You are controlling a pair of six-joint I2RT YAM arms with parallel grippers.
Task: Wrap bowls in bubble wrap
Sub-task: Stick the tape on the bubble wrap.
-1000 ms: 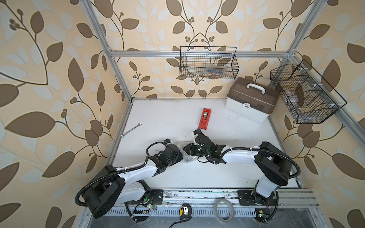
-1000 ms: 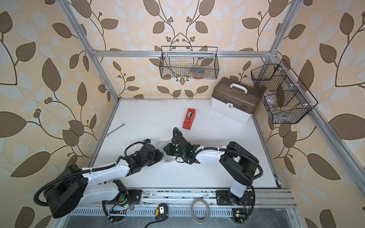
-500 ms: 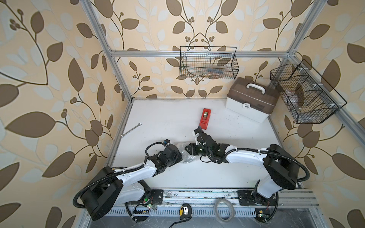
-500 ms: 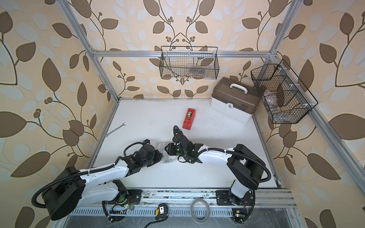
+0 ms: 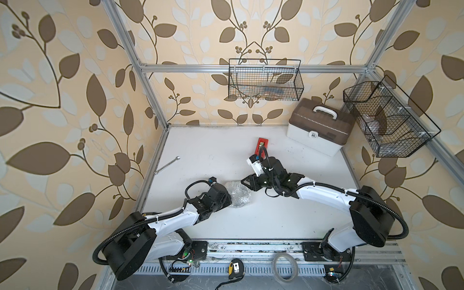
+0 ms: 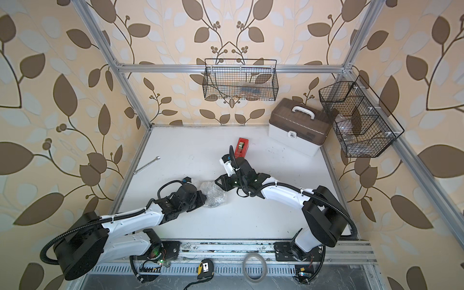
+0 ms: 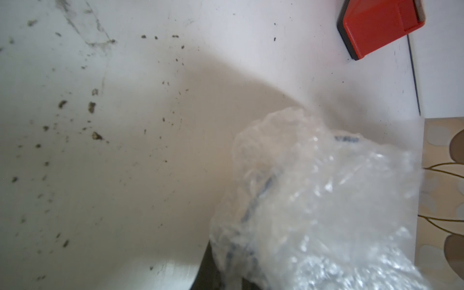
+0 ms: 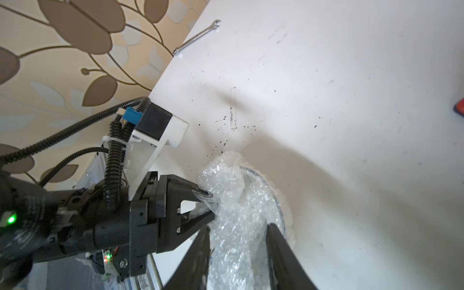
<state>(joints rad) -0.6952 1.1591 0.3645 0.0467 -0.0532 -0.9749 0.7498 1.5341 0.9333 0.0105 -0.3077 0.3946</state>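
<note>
Left jaws pinch crinkly bubble wrap — right jaws parted.

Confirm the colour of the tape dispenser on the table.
Red with a black edge; the tape dispenser shows best in the left wrist view.

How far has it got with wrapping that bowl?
Mostly done: the bubble wrap is bunched around the bowl, though part of its rim shows. In hand: the left jaws pinch a fold of wrap; the right jaws stand apart astride the bundle. Left: closing it up, probably; the red tape dispenser lies untouched.
</note>
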